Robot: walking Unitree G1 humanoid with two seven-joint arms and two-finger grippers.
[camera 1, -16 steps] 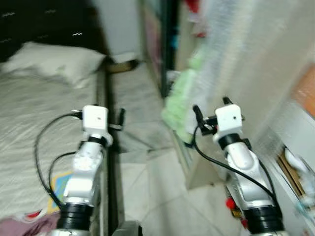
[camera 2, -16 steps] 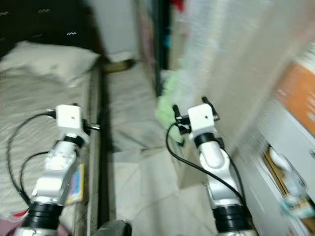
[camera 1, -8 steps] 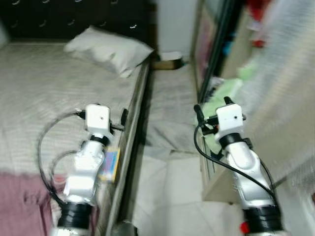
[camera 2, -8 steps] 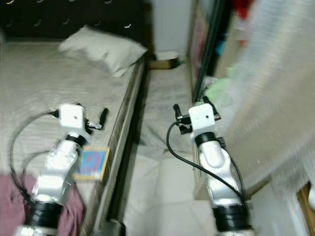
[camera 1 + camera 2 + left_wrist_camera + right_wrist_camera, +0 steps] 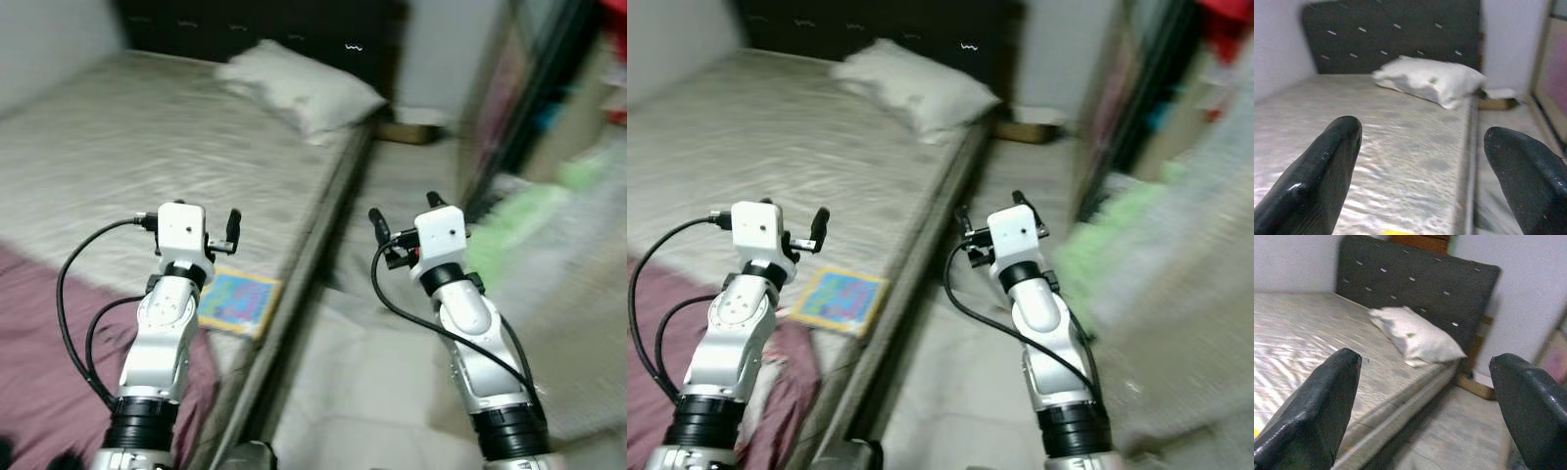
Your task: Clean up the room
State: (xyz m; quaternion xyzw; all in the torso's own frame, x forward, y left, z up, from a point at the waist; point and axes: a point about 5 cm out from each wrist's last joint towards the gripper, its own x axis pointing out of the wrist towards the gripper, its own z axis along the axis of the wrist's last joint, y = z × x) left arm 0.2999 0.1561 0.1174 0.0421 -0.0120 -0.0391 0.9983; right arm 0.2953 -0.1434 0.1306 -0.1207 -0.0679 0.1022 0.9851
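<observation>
Left gripper (image 5: 231, 227) above colourful book (image 5: 235, 302)

The bed (image 5: 147, 147) wears a pale grey-beige cover with a fine woven sheen; a white pillow (image 5: 299, 88) lies in the upper middle of the frame against a black tufted headboard (image 5: 1415, 281) dotted with pale studs. A maroon blanket (image 5: 39, 362) fills the lower left. Beside it lies a book (image 5: 238, 301) — bright blue with a yellow border. At right, a blurred light-green heap (image 5: 529, 215). Both arms are silver — each hand's fingers (image 5: 1317, 181) glossy black.
</observation>
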